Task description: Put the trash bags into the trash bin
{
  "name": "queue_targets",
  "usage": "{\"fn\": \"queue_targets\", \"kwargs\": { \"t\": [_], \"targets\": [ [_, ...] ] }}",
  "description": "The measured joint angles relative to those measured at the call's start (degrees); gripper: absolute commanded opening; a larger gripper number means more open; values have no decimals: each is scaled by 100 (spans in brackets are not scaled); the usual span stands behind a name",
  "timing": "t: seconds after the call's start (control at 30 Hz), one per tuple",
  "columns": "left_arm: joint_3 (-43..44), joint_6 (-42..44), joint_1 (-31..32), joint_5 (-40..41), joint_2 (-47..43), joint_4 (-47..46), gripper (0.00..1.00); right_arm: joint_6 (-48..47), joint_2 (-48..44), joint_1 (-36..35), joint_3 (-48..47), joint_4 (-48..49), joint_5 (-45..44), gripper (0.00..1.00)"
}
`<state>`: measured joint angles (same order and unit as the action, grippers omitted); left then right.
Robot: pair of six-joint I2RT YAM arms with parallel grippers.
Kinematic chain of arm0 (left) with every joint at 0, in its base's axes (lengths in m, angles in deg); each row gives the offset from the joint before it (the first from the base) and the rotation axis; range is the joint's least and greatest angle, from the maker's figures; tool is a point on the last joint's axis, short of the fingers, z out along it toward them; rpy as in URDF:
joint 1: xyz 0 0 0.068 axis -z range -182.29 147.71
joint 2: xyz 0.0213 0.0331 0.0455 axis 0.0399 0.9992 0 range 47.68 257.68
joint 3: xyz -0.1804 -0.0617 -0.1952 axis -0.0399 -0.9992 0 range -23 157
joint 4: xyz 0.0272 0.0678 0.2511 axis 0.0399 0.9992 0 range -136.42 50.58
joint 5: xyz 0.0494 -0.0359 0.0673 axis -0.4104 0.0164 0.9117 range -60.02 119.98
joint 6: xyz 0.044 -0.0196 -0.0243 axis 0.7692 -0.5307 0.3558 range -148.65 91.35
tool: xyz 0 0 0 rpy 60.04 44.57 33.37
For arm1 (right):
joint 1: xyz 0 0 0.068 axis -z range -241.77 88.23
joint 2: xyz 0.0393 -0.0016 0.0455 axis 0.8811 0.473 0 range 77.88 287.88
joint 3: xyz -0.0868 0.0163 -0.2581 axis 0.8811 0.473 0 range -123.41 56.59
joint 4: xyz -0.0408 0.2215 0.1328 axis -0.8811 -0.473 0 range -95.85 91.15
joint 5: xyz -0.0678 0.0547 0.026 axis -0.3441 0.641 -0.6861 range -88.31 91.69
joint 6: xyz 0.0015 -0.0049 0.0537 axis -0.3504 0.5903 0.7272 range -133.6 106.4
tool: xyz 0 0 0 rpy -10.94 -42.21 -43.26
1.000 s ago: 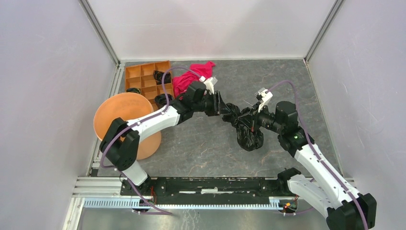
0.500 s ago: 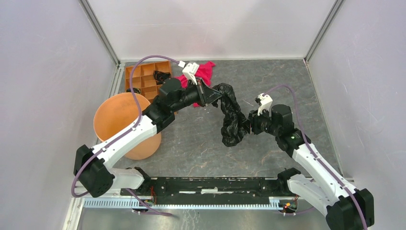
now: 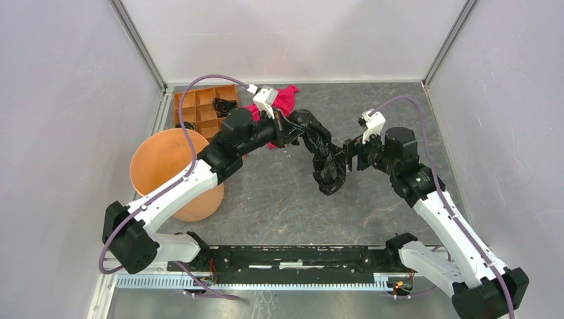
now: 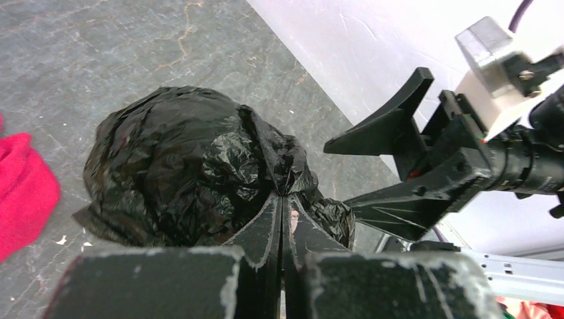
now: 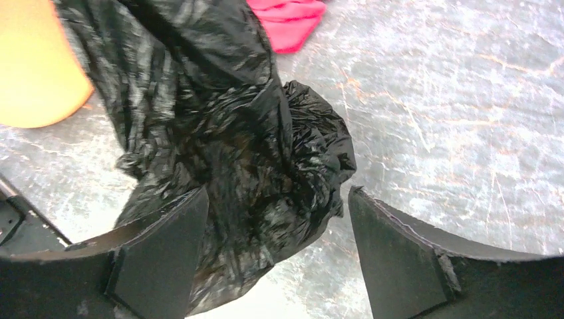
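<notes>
A wrinkly black trash bag (image 3: 324, 163) hangs over the middle of the table. My left gripper (image 3: 294, 129) is shut on its upper end; in the left wrist view the jaws pinch the film of the trash bag (image 4: 179, 159) at the left gripper (image 4: 284, 201). My right gripper (image 3: 348, 157) stands open beside the bag's lower part. In the right wrist view the trash bag (image 5: 233, 139) bulges between the spread fingers of the right gripper (image 5: 276, 222) and brushes the left finger (image 5: 166, 246). The round orange trash bin (image 3: 174, 169) stands at the left, under the left arm.
A flat orange tray (image 3: 199, 106) with square compartments lies at the back left, with a small black crumpled thing (image 3: 225, 105) in one compartment. A red-pink cloth (image 3: 282, 98) lies behind the left gripper. Walls close in the table at the back and both sides.
My left gripper shut on the bag's upper end and raised it toward the back left. My right gripper opened, let go of the bag, and now stands beside its lower part.
</notes>
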<state>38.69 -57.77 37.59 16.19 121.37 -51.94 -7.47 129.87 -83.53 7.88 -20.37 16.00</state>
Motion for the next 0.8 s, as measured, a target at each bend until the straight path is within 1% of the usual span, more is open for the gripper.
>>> {"fn": "queue_targets", "kwargs": {
  "t": [0.1, 0.2, 0.23, 0.3, 0.37, 0.43, 0.53, 0.67, 0.73, 0.8],
  "targets": [
    [50, 142, 0, 118, -7, 96, 2, 20, -28, 0, -57, 52, 227, 89],
    [57, 201, 0, 232, -55, 149, 2, 157, -92, -20, -50, 107, 369, 97],
    [59, 201, 0, 282, -76, 177, 2, 245, -122, -85, -20, 208, 376, 97],
    [61, 203, 0, 345, -105, 234, 2, 417, -146, -404, 35, 380, 289, 98],
    [72, 203, 0, 404, -114, 269, 2, 479, -72, -992, 35, 455, 15, 98],
    [81, 205, 0, 474, -114, 315, 2, 507, 83, -1659, 9, 452, -433, 98],
    [85, 223, 0, 595, -114, 350, 2, 562, 448, -2380, -118, 352, -1224, 98],
    [107, 267, 0, 730, -116, 407, 2, 754, 1123, -3565, -487, 33, -3226, 98],
    [114, 280, 0, 778, -125, 420, 2, 960, 1622, -4218, -800, -223, -4277, 98],
    [116, 284, 0, 822, -133, 428, 2, 1130, 1930, -4562, -916, -315, -4865, 98]
  ]
}}
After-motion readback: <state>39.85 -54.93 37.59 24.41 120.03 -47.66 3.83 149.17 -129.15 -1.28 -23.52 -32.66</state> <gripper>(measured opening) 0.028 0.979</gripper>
